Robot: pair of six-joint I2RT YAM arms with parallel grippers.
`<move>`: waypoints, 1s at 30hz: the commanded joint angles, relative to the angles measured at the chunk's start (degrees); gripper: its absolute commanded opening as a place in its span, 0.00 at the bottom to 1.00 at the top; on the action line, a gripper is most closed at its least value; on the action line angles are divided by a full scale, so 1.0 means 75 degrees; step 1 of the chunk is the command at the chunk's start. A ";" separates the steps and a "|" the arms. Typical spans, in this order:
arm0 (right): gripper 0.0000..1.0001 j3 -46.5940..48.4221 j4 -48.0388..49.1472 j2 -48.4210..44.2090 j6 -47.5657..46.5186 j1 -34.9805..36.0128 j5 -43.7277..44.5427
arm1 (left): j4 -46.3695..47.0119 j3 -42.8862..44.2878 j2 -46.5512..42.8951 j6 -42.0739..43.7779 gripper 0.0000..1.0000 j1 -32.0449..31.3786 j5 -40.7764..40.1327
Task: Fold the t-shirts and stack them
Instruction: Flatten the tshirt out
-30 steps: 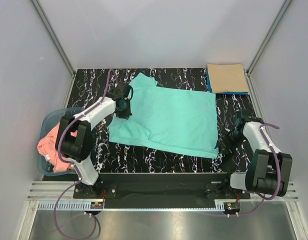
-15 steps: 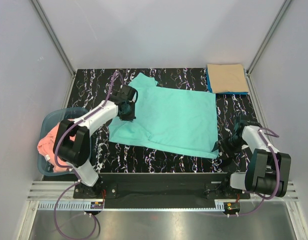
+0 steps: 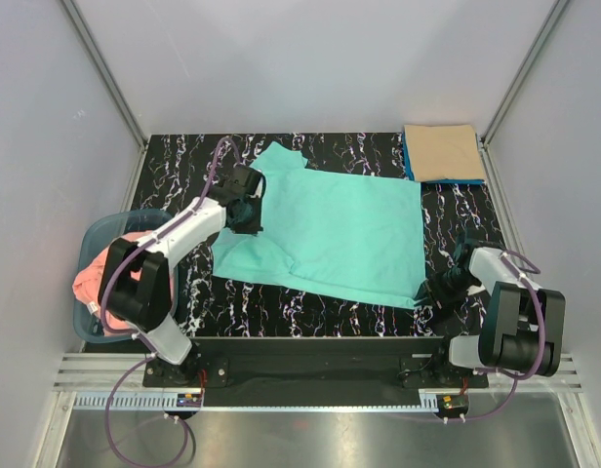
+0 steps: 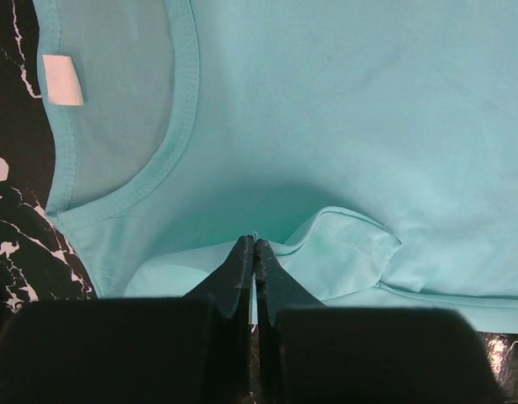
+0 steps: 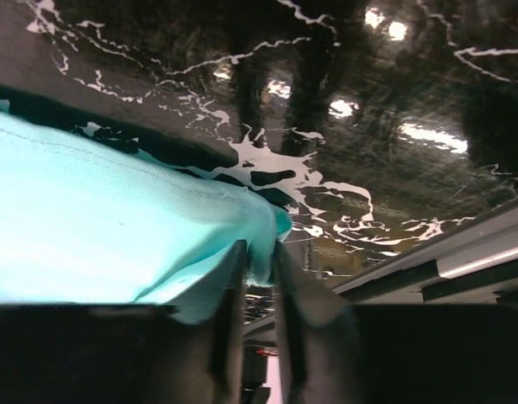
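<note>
A turquoise-green t-shirt (image 3: 330, 229) lies spread on the black marbled table (image 3: 183, 166). My left gripper (image 3: 250, 216) is shut on a fold of its left edge, just below the collar (image 4: 171, 143); the pinched cloth (image 4: 335, 244) shows in the left wrist view. My right gripper (image 3: 429, 291) is closing on the shirt's near right corner (image 5: 263, 231), at the table's front edge. A tan-beige t-shirt (image 3: 442, 151) lies folded on a blue one (image 3: 409, 156) at the back right. A salmon pink t-shirt (image 3: 98, 283) sits crumpled in the basket.
The blue-grey plastic basket (image 3: 93, 239) stands at the table's left edge. Metal frame posts rise at the back corners. A metal rail (image 3: 310, 366) runs along the near edge by the arm bases.
My right gripper has moved down and left to the shirt's near right corner and is closing on it. My left gripper has shifted slightly right along the shirt's left edge.
</note>
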 commanded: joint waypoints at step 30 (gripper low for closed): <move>0.00 0.6185 -0.2682 -0.0321 -0.3314 0.1206 0.1241 | -0.1000 0.2980 -0.3784 0.0650 0.00 -0.0001 -0.0769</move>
